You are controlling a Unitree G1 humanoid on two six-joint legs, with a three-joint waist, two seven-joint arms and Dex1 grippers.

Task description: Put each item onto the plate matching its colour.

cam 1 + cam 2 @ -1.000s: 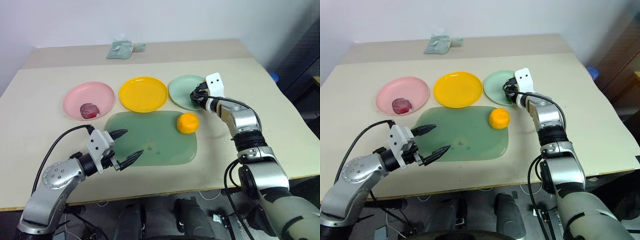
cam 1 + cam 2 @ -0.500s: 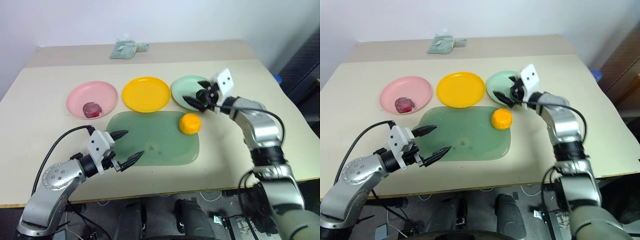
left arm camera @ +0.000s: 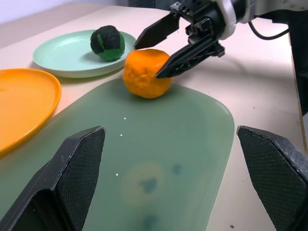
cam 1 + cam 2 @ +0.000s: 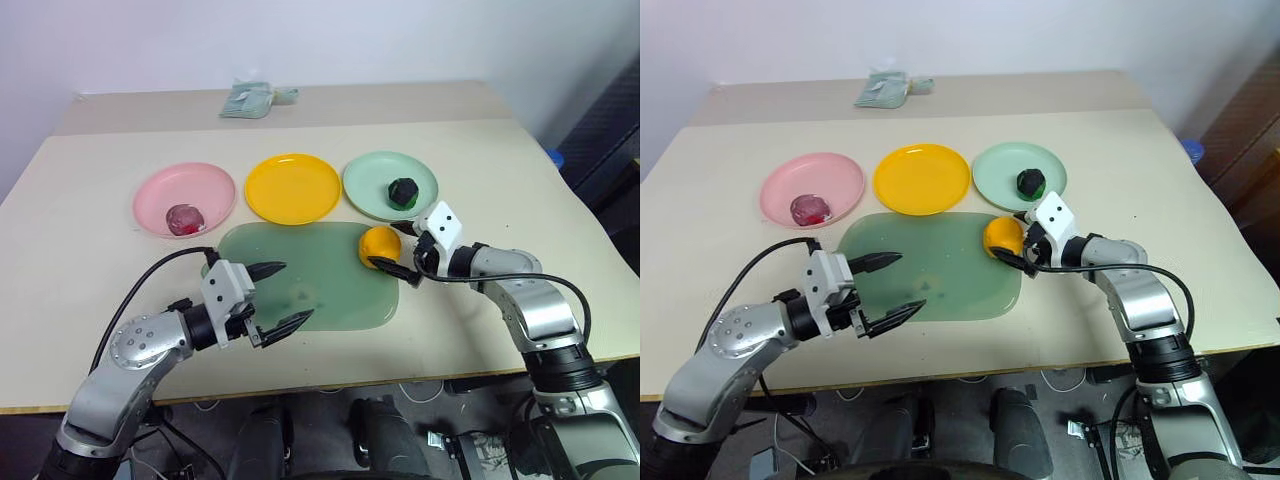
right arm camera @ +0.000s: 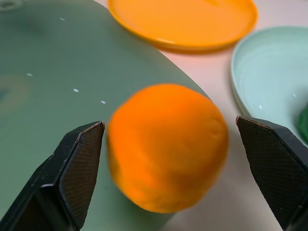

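The right gripper reaches in low from the desk's right edge, jaws spread around the orange item at the green mat's right corner. The left gripper hovers over the mat's near edge, jaws spread, holding nothing. No writing is legible.

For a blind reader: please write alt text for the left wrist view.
The right claw, open, flanks an orange toy on the far end of a green mat. Behind, a dark green toy sits on a mint plate; a yellow plate lies beside it.
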